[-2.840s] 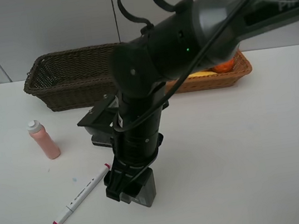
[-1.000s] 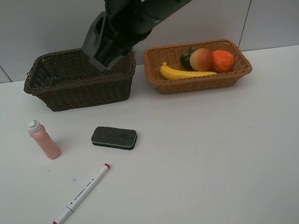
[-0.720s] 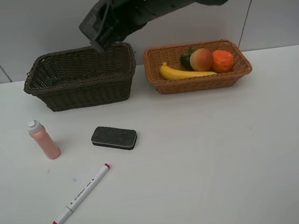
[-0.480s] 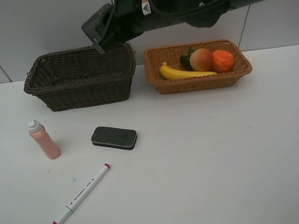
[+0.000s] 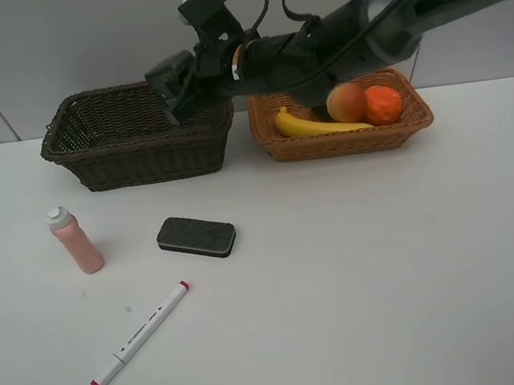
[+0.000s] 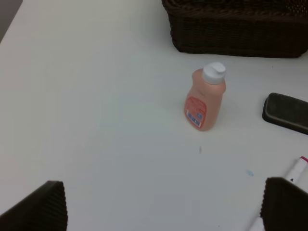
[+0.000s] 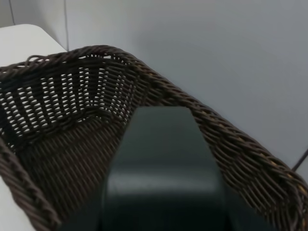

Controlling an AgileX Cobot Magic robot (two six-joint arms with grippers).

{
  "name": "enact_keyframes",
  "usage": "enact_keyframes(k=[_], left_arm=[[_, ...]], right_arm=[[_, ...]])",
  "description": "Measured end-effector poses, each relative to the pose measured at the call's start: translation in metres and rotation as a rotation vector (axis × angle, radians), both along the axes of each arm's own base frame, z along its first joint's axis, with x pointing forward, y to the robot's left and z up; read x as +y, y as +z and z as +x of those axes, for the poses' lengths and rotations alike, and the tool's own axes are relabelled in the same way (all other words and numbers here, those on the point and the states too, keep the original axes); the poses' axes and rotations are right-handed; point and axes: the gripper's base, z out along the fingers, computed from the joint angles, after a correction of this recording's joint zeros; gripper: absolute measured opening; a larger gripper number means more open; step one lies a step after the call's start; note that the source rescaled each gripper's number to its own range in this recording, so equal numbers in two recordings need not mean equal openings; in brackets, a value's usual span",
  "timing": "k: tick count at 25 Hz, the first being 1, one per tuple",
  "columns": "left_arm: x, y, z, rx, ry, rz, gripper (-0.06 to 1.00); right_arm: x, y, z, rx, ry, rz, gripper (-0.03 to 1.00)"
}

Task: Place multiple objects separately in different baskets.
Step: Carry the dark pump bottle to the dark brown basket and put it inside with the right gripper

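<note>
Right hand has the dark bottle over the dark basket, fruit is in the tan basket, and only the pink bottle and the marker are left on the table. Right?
Not quite: the eraser block also lies on the table, beside the pink bottle and the marker, as the exterior high view shows. The rest stands: the right hand holds the dark bottle over the dark basket.
</note>
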Motion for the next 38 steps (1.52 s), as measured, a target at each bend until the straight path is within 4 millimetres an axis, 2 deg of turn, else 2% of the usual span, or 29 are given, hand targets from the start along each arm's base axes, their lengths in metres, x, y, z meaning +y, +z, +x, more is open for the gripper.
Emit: enact_keyframes(k=[7,14,23,24,25,27,29,32,38], left_arm=[[0.000,0.000,0.000,0.000,0.000,0.000,1.00],[0.000,0.000,0.000,0.000,0.000,0.000,1.00],[0.000,0.000,0.000,0.000,0.000,0.000,1.00],[0.000,0.000,0.000,0.000,0.000,0.000,1.00],[0.000,0.000,0.000,0.000,0.000,0.000,1.00],[0.000,0.000,0.000,0.000,0.000,0.000,1.00],[0.000,0.000,0.000,0.000,0.000,0.000,1.00],[0.000,0.000,0.000,0.000,0.000,0.000,1.00],[0.000,0.000,0.000,0.000,0.000,0.000,1.00]], right_arm=[[0.014,-0.018,0.019,-0.006,-0.001,0.004,0.04],[0.015,-0.033,0.022,0.026,-0.009,-0.029,0.04],[0.011,-0.033,0.026,0.033,-0.024,-0.034,0.04],[0.011,-0.033,0.026,0.033,-0.024,-0.034,0.09],[0.011,-0.032,0.026,0.028,-0.023,-0.023,0.23],[0.013,-0.029,0.027,0.015,-0.024,0.011,0.60],[0.013,-0.027,0.027,0.008,-0.023,0.025,0.81],[0.013,-0.027,0.027,0.008,-0.025,0.027,0.90],[0.013,-0.027,0.027,0.007,-0.025,0.029,0.93]])
